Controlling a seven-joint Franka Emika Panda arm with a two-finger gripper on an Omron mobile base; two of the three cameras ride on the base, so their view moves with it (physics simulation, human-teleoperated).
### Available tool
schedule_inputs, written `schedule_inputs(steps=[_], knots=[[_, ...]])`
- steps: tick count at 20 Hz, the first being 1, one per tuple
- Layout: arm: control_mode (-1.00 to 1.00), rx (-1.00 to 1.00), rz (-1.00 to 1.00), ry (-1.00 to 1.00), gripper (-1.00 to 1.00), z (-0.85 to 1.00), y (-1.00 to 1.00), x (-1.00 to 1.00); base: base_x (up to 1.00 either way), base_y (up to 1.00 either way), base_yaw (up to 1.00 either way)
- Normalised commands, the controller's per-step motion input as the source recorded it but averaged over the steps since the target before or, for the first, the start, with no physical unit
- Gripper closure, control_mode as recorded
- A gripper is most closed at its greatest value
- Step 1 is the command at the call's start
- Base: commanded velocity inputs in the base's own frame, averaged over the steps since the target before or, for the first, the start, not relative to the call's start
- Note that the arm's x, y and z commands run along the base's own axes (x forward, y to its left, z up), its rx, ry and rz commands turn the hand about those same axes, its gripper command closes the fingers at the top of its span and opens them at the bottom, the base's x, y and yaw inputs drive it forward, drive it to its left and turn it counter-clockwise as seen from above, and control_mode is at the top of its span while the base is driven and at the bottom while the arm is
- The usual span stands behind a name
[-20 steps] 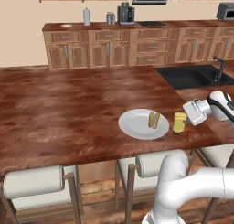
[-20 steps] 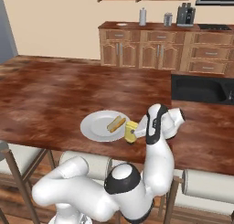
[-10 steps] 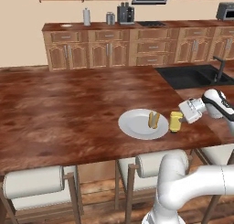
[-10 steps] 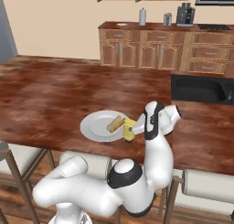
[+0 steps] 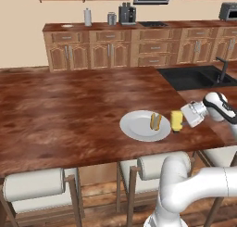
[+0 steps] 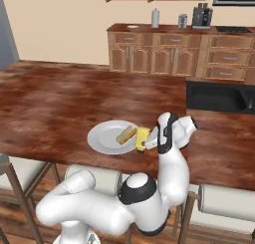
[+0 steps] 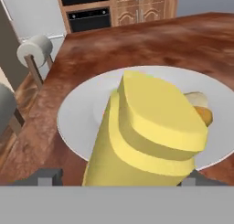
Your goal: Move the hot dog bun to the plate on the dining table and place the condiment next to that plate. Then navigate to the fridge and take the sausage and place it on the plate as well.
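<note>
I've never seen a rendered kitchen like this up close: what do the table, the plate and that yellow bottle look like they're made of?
The dining table looks like polished reddish-brown wood: grain swirls and a soft sheen show across its top. The plate is plain white and smooth, likely glazed ceramic, though plastic can't be ruled out. The condiment bottle is matte yellow with flat, blocky faces, probably soft plastic.

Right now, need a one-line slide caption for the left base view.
Gripper at the yellow condiment beside the white plate holding the hot dog bun on the dining table.
</note>
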Motion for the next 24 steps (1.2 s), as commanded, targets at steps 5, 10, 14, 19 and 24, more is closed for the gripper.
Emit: schedule_inputs(steps=[5, 10, 14, 19, 24], knots=[[-1.00, 0.00, 0.00, -0.07, -1.00, -0.01, 0.00, -0.14, 0.00, 0.00, 0.00], [-1.00, 0.00, 0.00, -0.14, -1.00, 0.06, 0.00, -0.07, 0.00, 0.00, 0.00], [-1.00, 0.00, 0.00, -0.19, -1.00, 0.16, 0.00, -0.05, 0.00, 0.00, 0.00], [-1.00, 0.00, 0.00, -0.19, -1.00, 0.13, 0.00, -0.04, 0.00, 0.00, 0.00], [-1.00, 0.00, 0.00, -0.15, -1.00, 0.01, 0.02, -0.07, 0.00, 0.00, 0.00]])
